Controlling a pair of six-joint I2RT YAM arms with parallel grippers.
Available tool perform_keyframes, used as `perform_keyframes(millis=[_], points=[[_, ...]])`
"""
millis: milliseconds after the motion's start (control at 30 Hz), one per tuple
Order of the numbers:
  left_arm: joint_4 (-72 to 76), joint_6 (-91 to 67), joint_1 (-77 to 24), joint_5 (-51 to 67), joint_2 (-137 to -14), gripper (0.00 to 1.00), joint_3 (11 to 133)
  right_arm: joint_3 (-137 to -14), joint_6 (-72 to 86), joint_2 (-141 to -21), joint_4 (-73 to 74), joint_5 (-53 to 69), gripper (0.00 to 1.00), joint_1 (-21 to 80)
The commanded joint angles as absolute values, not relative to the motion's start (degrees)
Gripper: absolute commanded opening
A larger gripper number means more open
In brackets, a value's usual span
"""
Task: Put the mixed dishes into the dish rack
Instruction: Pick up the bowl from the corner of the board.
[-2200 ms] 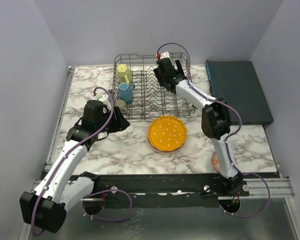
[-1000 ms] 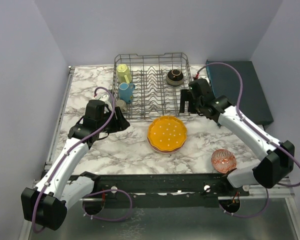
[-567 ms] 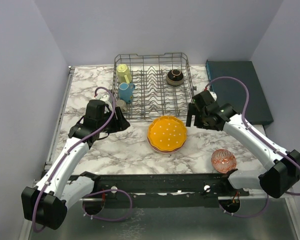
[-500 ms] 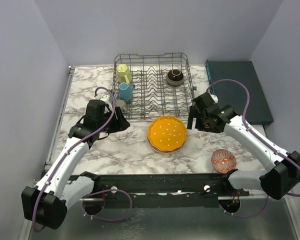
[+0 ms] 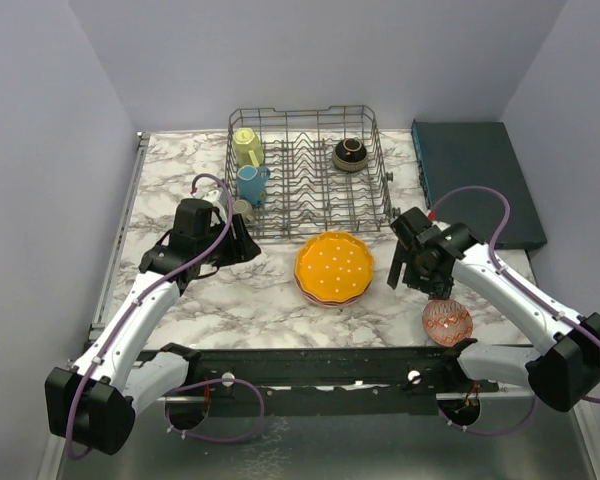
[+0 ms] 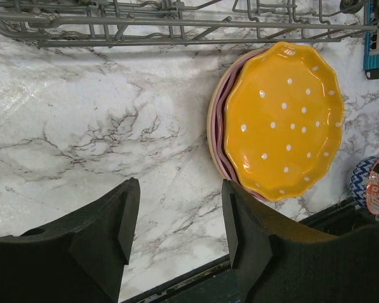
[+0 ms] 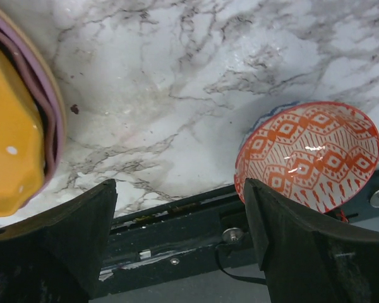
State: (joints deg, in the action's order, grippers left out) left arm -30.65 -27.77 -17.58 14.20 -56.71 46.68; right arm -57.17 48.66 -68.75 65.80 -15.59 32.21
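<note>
Right gripper [image 7: 180, 186] now down from wire rack [image 5: 310, 170], beside glossy red-patterned bowl [image 7: 309, 154], jaws apart, left gripper [image 6: 180, 189] apart over marble [image 6: 82, 126]

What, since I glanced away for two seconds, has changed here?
The right gripper left the dark brown bowl in the dish rack, then drew back toward the near edge, now open near the red-patterned bowl. The left gripper, plates and mugs stayed put.

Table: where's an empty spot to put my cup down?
Bare marble lies left of the dish rack, and between the left gripper and the orange plate. It is crowded between that plate and the red-patterned bowl, where the right gripper hovers.
</note>
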Motion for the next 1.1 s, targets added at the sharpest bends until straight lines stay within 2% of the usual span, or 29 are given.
perform_keyframes(millis=[0, 1067], points=[[-31.24, -26.81, -17.23, 15.12, -57.13, 0.6, 47.2, -55.01, 53.47, -67.69, 71.03, -16.26, 0.86, 32.52], [-31.2, -27.07, -17.23, 16.25, -56.95, 0.61, 46.98, -44.7, 58.74, -71.57, 66.85, -12.57, 0.66, 32.56]])
